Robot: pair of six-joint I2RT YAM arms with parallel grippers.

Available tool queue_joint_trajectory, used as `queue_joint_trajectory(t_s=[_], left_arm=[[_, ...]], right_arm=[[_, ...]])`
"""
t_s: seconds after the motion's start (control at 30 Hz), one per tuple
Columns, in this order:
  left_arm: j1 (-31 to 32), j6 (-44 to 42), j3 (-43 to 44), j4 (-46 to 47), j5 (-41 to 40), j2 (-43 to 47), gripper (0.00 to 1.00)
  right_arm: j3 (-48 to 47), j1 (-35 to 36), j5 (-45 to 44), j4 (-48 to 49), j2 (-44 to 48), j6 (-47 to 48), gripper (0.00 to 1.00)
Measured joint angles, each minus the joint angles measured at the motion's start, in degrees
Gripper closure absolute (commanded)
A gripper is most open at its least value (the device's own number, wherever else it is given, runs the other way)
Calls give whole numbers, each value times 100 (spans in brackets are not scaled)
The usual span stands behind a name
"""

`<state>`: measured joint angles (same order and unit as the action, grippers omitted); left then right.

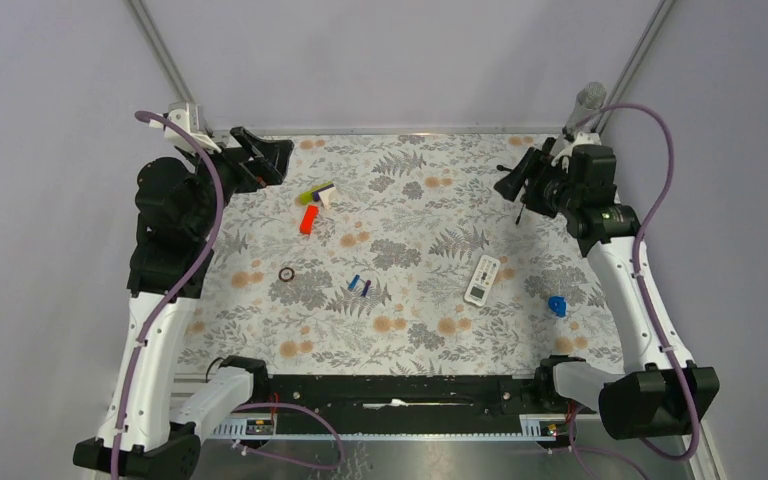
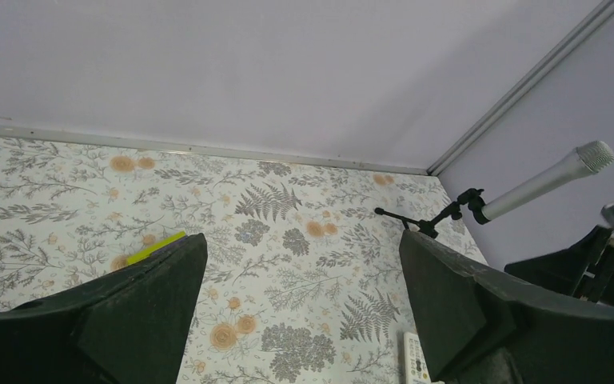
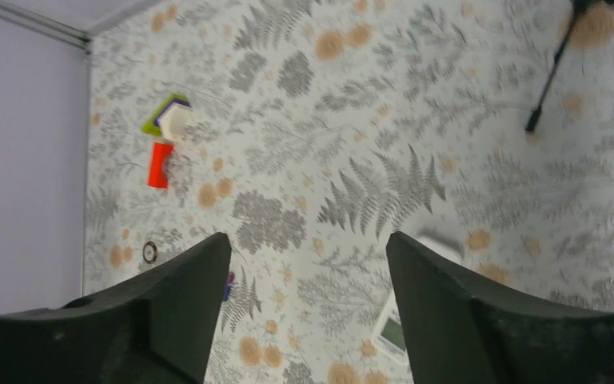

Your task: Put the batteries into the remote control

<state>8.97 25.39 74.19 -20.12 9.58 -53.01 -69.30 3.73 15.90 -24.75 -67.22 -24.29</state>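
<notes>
Two batteries (image 1: 355,282) near remote control (image 1: 482,279); lettering illegible.

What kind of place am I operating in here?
Probably a lab recording booth: plain walls with metal framing, a floral-covered table, and a microphone on a stand.

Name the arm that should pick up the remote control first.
Right. The remote control lies right of centre, nearer the right gripper, which is open. The left gripper, also open, hangs over the far left corner.
</notes>
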Motion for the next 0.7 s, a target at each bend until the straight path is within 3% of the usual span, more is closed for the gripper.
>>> queue_joint_trajectory(t_s=[0.17,0.37,0.7], left_arm=[[-9,42,0,37,-83,-31,1],[-116,168,59,192,595,-310,1],[-175,175,72,131,1698,-822,1]], right_arm=[[450,4,-358,-483,-127,-299,1],[763,160,-857,-734,-522,-461,0],[1812,1003,-1784,-892,-1027,-857,0]])
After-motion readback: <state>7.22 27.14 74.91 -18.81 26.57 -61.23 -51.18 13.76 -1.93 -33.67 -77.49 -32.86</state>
